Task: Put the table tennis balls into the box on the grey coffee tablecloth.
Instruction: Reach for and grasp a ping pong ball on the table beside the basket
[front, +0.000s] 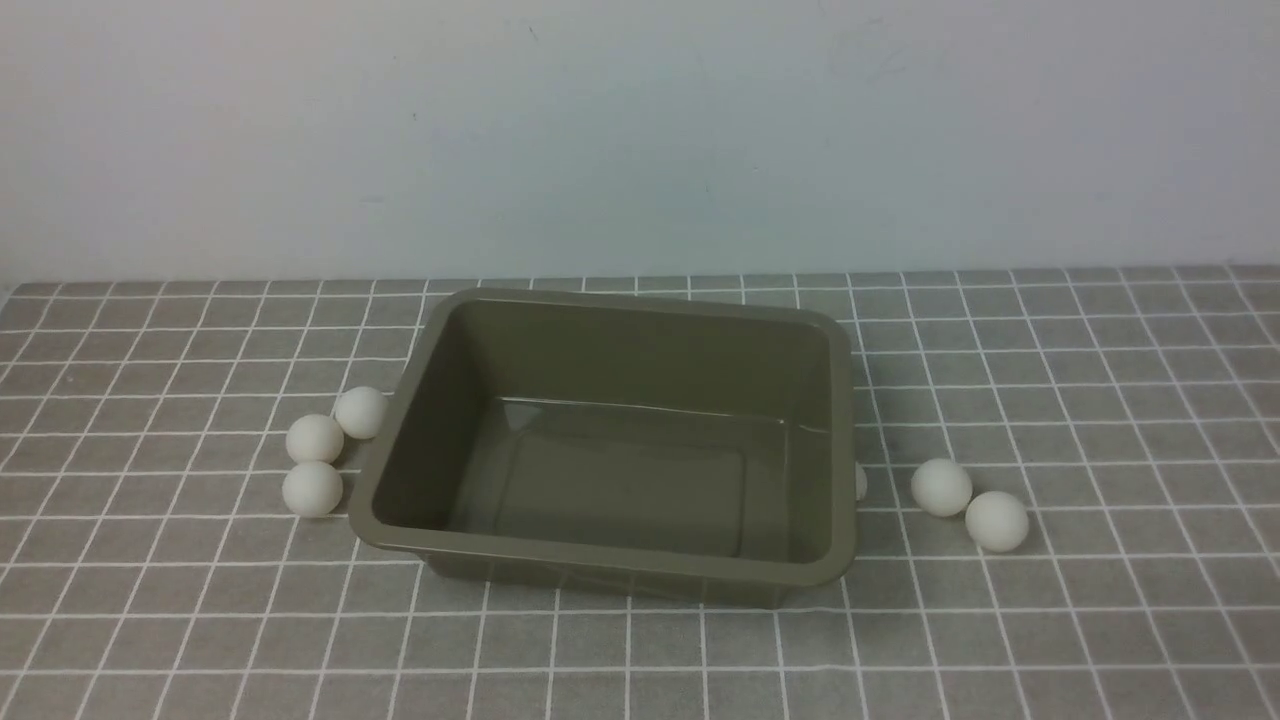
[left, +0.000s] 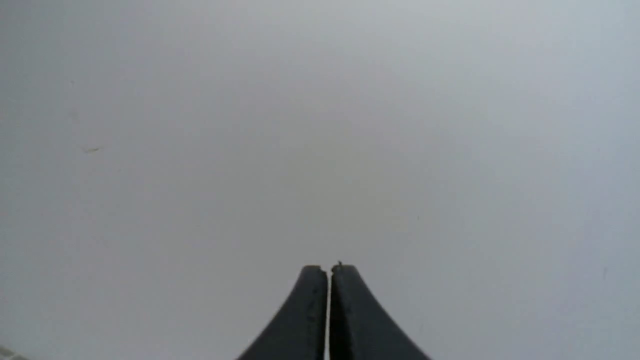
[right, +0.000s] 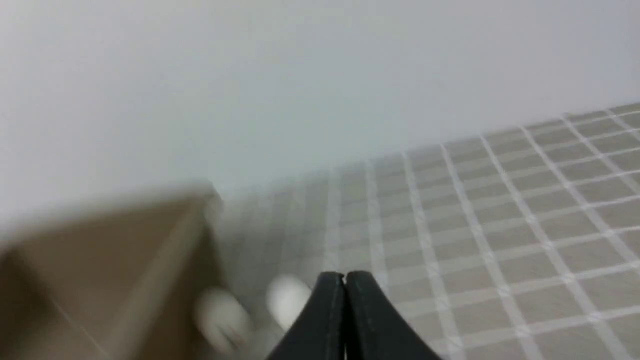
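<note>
Table tennis balls beside box, on tablecloth

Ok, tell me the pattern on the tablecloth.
The tablecloth is grey-brown with a grid of thin white lines forming small squares, clearest in the front view.

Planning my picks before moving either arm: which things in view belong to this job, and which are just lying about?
Belongs to the job:
box, no ball in it yet
table tennis balls: three on its left, three on its right, one mostly hidden
grey coffee tablecloth

Just lying about:
nothing loose; only the wall behind
</note>
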